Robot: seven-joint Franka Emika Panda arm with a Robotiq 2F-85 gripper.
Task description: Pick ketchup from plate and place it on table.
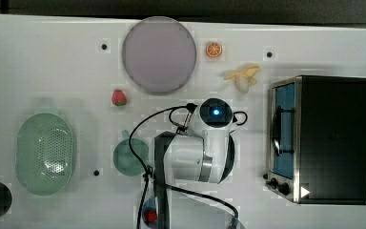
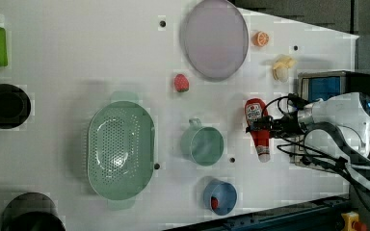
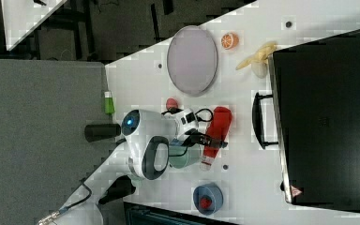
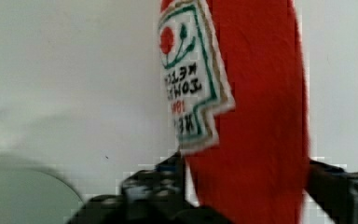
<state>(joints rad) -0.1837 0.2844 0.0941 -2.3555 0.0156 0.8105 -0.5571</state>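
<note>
The ketchup is a red bottle with a white label. It hangs on its side above the white table, well away from the plate, cap end towards the left view's bottom. The pale lilac plate has nothing on it. My gripper straddles the bottle's middle from the left view's right. In the wrist view the black fingers stand on either side of the red body, open, with a thin gap on the label side. The right view shows the ketchup under the gripper.
A black and silver toaster oven stands at the top view's right, close to the arm. A green mug sits beside the ketchup, with a blue bowl beyond it. A perforated basket, strawberry, orange slice and banana lie around.
</note>
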